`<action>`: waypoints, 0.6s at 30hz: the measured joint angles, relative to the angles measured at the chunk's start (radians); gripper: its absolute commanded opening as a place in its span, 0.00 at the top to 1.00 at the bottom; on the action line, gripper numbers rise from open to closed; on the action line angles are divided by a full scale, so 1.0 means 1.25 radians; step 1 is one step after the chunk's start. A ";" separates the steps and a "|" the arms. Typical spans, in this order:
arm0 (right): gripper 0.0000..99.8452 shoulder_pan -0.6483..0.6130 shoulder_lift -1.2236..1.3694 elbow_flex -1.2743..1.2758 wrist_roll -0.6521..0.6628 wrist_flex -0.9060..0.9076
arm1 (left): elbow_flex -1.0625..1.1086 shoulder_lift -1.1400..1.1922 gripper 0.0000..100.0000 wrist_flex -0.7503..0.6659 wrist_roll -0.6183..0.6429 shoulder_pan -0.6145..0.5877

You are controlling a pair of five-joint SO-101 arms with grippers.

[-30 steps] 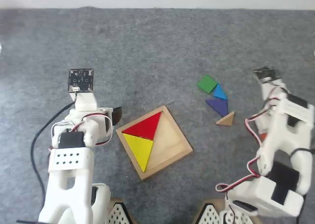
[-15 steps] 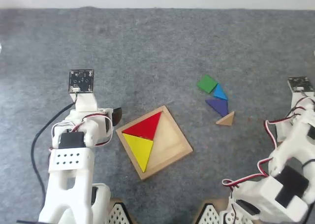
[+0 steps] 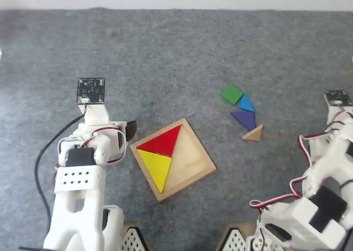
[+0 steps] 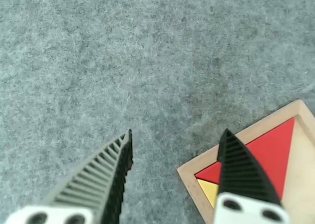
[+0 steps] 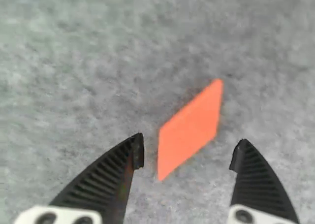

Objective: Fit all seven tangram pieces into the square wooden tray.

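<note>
The square wooden tray [image 3: 194, 165] lies turned like a diamond, with a red triangle [image 3: 162, 142] and a yellow triangle [image 3: 156, 168] in its left half. To its upper right a green square [image 3: 232, 94], a blue triangle [image 3: 246, 103], a purple piece [image 3: 244, 118] and a tan triangle [image 3: 253, 133] lie loose on the carpet. My left gripper [image 4: 177, 135] is open just off the tray's left corner [image 4: 189, 172], beside the red triangle [image 4: 275, 145]. My right gripper [image 5: 189, 143] is open above an orange parallelogram [image 5: 189, 130] that lies flat on the carpet between its fingers.
Grey carpet covers the whole table. The right arm [image 3: 331, 151] stands at the right edge, the left arm [image 3: 83, 168] left of the tray. A pale strip runs along the far edge of the carpet.
The right arm has swung out toward the right edge of the table and then nearly settled. The left arm, the tray and the loose pieces have not moved.
</note>
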 measured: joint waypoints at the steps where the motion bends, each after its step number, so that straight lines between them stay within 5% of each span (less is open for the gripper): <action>1: 0.72 0.011 0.000 0.000 0.000 0.000 | 0.000 0.000 0.73 0.000 0.000 0.000; 7: 0.72 0.063 0.023 0.001 -0.092 0.000 | 0.000 0.000 0.73 0.000 0.000 0.000; 18: 0.71 -0.010 0.160 -0.032 -0.593 0.001 | 0.000 0.000 0.73 0.000 0.000 0.000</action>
